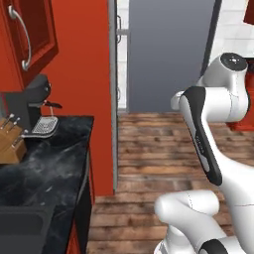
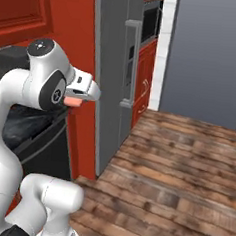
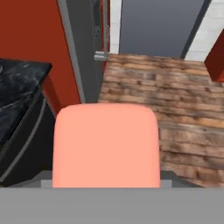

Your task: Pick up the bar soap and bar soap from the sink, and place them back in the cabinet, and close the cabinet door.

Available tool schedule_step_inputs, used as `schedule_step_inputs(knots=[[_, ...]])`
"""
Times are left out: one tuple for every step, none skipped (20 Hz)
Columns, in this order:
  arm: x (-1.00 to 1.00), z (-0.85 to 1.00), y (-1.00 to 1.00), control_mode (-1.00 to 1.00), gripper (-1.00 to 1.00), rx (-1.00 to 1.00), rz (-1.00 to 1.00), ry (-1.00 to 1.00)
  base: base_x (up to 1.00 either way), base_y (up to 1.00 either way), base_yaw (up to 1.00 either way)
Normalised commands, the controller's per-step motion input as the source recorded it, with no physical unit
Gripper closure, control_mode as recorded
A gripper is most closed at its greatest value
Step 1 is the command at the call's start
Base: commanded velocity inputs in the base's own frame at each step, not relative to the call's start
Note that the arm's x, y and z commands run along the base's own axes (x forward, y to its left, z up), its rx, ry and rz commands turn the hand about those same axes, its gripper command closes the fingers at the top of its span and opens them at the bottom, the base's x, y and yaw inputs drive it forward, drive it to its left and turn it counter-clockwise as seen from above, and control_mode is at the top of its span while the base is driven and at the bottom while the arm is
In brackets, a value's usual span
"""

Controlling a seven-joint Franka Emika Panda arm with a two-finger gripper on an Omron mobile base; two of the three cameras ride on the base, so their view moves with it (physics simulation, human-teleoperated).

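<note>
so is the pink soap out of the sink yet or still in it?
Out. The pink bar soap is held up in the gripper, above the wood floor beside the black counter.

Black marble counter (image 1: 54, 163), wooden knife block (image 1: 10, 139), dark coffee machine (image 1: 37, 101), plank floor (image 1: 158, 149), grey fridge (image 2: 116, 74)

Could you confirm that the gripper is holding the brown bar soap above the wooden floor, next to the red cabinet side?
Not quite: the soap is the salmon-pink bar soap, not the brown one. The hand view shows it in the gripper, above the wooden floor, beside the red cabinet side.
</note>
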Motion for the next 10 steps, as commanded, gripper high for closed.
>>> schedule_step_inputs(knots=[[0.0, 0.0, 0.0, 1.0, 1.0, 0.0, 0.0, 0.0, 0.0, -0.04, -0.47], [0.0, 0.0, 0.0, 1.0, 1.0, 0.0, 0.0, 0.0, 0.0, -0.06, -0.46], [0.0, 0.0, 0.0, 1.0, 1.0, 0.0, 0.0, 0.0, 0.0, -0.09, -0.46], [0.0, 0.0, 0.0, 1.0, 1.0, 0.0, 0.0, 0.0, 0.0, -0.08, -0.47], [0.0, 0.0, 0.0, 1.0, 1.0, 0.0, 0.0, 0.0, 0.0, -0.08, -0.47], [0.0, 0.0, 0.0, 1.0, 1.0, 0.0, 0.0, 0.0, 0.0, -0.08, -0.47], [0.0, 0.0, 0.0, 1.0, 1.0, 0.0, 0.0, 0.0, 0.0, -0.09, -0.47], [0.0, 0.0, 0.0, 1.0, 1.0, 0.0, 0.0, 0.0, 0.0, -0.11, -0.47], [0.0, 0.0, 0.0, 1.0, 1.0, 0.0, 0.0, 0.0, 0.0, -0.11, -0.47], [0.0, 0.0, 0.0, 1.0, 1.0, 0.0, 0.0, 0.0, 0.0, -0.11, -0.48]])
